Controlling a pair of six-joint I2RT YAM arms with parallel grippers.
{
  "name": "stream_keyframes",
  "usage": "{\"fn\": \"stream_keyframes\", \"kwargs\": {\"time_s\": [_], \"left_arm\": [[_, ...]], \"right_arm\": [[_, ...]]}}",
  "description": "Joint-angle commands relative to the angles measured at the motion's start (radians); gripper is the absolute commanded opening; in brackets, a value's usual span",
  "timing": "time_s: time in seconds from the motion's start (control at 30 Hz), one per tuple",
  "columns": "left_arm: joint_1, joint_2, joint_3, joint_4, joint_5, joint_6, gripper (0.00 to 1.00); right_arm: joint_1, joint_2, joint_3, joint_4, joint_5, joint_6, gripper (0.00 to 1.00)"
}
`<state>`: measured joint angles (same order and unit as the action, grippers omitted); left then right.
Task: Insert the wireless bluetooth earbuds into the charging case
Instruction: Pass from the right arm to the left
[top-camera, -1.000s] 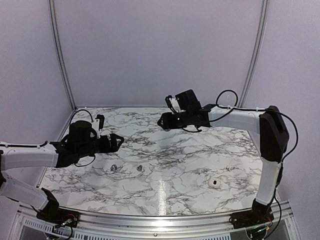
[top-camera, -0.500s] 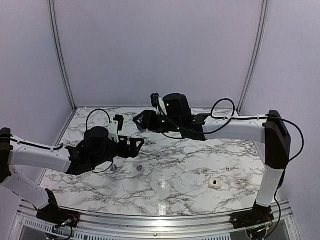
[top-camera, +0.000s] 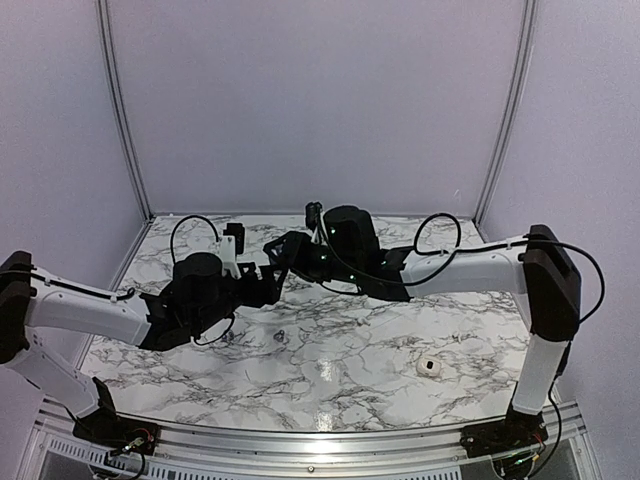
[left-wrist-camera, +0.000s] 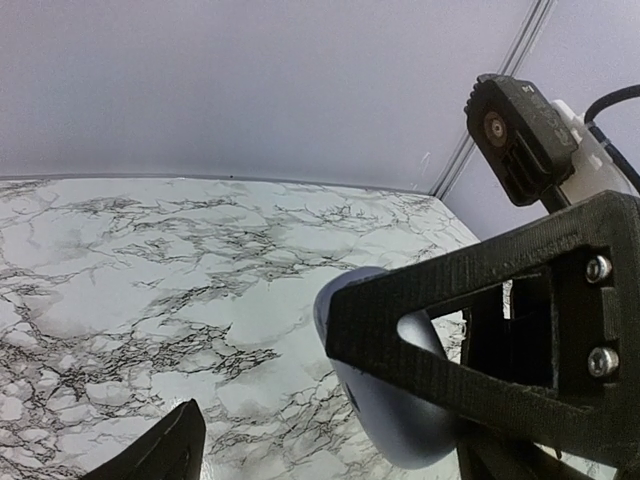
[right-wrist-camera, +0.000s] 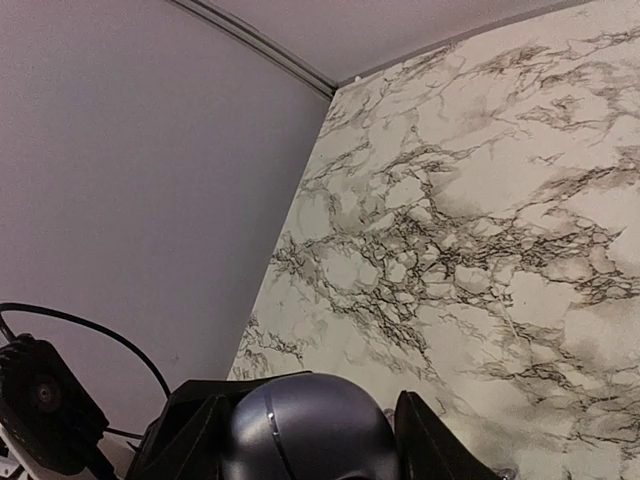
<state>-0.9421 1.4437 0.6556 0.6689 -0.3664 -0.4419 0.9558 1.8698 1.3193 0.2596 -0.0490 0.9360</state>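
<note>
Nearest on the marble bench (top-camera: 380, 345), at the right, lies a small white rounded piece (top-camera: 430, 367) with a dark hollow. It is in the same place as one second before. A little farther, at the left of the middle, the two wireless bluetooth earbuds (top-camera: 228, 336) (top-camera: 281, 338) lie apart from each other on the bench, also not moved.

Above and just behind them the two arms now meet. One second ago the left gripper (top-camera: 272, 283) was over the left side of the bench and the right gripper (top-camera: 285, 250) was high near the middle, well apart. Since then both have travelled toward each other, and now they are tip to tip.

The right gripper is clenched on a grey-blue rounded object (right-wrist-camera: 310, 430) with a fine seam, which sits between its two fingers. The left gripper is released, with its jaws standing wide. In the left wrist view this same object is just in front of it. Whether the left fingers touch the object, I cannot tell.

Behind all this is the plain pale wall (top-camera: 320, 110).
</note>
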Motion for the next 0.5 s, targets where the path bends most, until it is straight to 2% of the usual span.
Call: {"fn": "stream_keyframes", "kwargs": {"time_s": [0.0, 0.17, 0.47], "left_arm": [[-0.006, 0.027, 0.041, 0.060, -0.039, -0.004, 0.88], [-0.006, 0.049, 0.046, 0.076, -0.064, 0.001, 0.79], [-0.006, 0.065, 0.041, 0.096, -0.074, 0.002, 0.51]], "right_arm": [[0.019, -0.024, -0.016, 0.088, 0.008, 0.066, 0.38], [0.039, -0.017, -0.023, 0.118, 0.010, 0.085, 0.39], [0.049, -0.015, -0.070, 0.164, -0.003, 0.126, 0.40]]}}
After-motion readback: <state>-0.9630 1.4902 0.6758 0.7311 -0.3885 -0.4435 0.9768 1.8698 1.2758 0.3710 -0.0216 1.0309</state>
